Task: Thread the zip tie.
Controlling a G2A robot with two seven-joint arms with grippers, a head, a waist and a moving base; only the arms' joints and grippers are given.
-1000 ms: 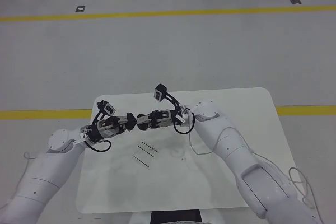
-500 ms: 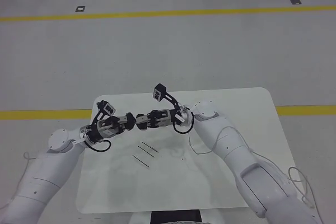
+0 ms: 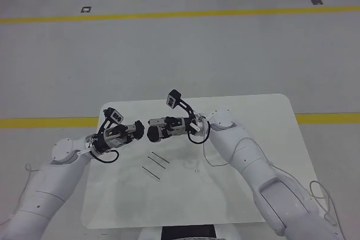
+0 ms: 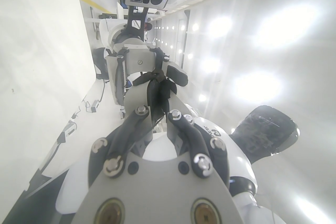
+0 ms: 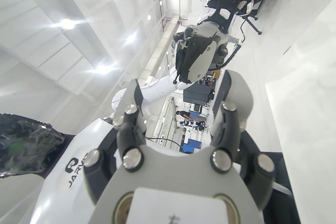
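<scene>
The left gripper (image 3: 141,130) hangs above the table (image 3: 252,120), fingers (image 4: 155,100) pressed shut; anything pinched between them is too small to make out. The right gripper (image 5: 180,88), also above the table, gapes wide, holding nothing. Thin dark zip ties (image 3: 160,158) lie on the table near its middle.

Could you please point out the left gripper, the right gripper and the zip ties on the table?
left gripper (image 4: 157,93): left wrist view, between its shut fingertips.
right gripper (image 3: 150,132): top view, midway between its fingertips.
zip ties (image 3: 151,173): top view, middle of the tie nearest the robot.
</scene>
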